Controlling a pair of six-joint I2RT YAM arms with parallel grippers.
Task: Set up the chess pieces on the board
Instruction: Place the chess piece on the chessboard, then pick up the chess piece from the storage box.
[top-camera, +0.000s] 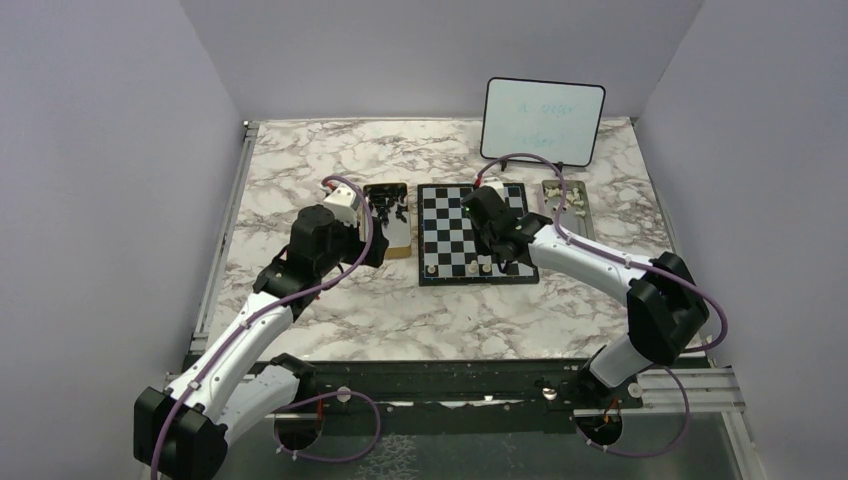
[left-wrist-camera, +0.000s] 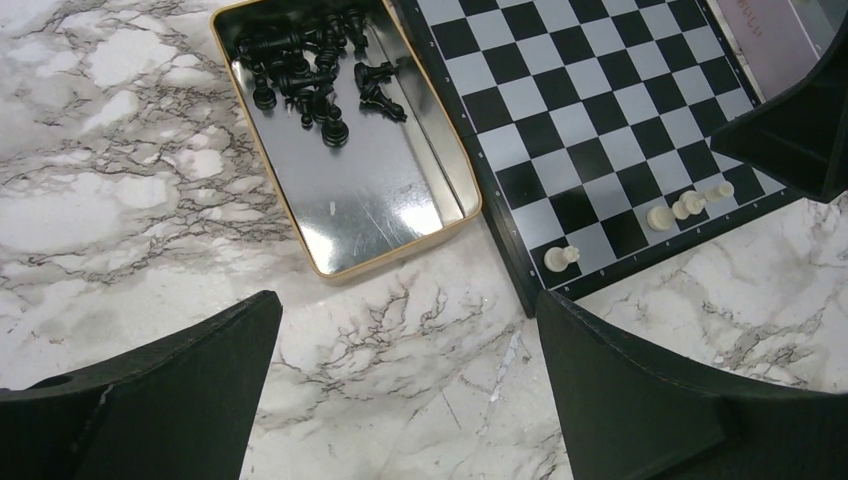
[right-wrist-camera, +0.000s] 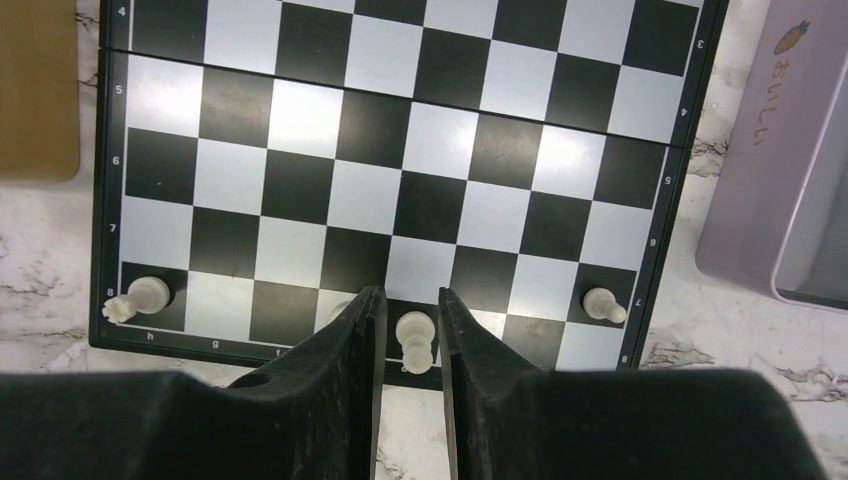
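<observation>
I'm seeing right gripper fingers sitting narrowly parted, tiny cream-white chess piece beyond them, ungripped; left gripper gaping wide, empty.

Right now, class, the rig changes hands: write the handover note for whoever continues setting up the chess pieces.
Left gripper: open, empty, above the marble table beside the gold-rimmed metal tray.
Right gripper: jaws part open, clear of the cream-white chess pieces standing on the black-and-white chessboard's near row; empty.
Done: four white pieces on that row.
To do: remaining white pieces in the right-hand tray, black pieces in the gold-rimmed tray.
</observation>
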